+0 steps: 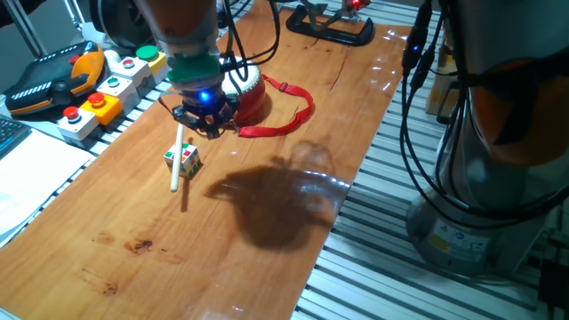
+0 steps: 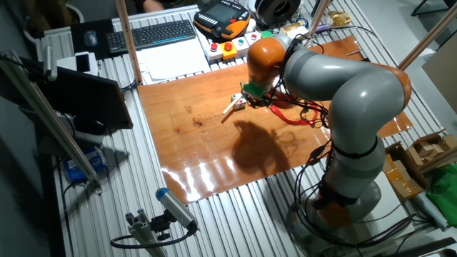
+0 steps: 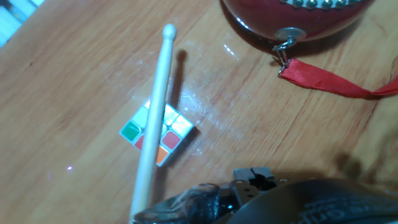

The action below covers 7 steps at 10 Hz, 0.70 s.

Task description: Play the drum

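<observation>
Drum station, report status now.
Gripper shut and empty, drumstick resting beside the drum. Stick tip not on the skin. Multicoloured cube sits under the stick.

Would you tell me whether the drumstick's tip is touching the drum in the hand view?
No, the drumstick's rounded tip ends over bare table, clear of the drum, with its shaft crossing the multicoloured cube.

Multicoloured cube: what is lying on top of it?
A pale wooden drumstick crosses over the small multicoloured cube. Its lower end disappears behind the claw housing; the cube's covered stickers cannot be seen.
</observation>
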Each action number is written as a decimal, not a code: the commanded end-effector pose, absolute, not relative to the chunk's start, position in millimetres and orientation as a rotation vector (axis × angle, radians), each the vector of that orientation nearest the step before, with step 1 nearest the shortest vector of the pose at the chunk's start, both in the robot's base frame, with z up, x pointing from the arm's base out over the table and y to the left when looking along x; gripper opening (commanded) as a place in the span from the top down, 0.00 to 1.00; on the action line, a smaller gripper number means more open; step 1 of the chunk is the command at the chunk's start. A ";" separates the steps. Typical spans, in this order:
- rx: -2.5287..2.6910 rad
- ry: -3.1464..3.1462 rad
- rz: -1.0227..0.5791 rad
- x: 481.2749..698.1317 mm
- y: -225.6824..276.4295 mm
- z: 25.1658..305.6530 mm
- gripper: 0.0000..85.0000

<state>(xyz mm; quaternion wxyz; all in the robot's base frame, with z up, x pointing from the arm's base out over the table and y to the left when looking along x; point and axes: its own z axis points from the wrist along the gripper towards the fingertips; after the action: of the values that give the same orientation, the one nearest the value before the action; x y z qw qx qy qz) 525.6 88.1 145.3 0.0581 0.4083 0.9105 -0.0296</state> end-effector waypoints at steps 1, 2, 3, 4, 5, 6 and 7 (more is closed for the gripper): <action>1.246 2.754 -0.090 525.8 88.1 145.9 0.99; 1.263 2.746 -0.091 527.7 92.1 147.1 0.99; 1.274 2.742 -0.091 529.4 98.0 150.1 0.99; 1.294 2.739 -0.082 531.6 106.6 153.7 0.99; 1.308 2.735 -0.088 533.5 117.5 156.5 0.99; 1.305 2.714 -0.091 532.5 123.8 155.9 0.99; 1.299 2.696 -0.091 532.3 127.4 154.3 0.99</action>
<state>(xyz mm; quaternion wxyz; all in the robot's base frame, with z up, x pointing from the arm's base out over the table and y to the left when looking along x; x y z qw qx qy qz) 532.3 128.3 154.0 0.0752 0.4329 0.8978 -0.0307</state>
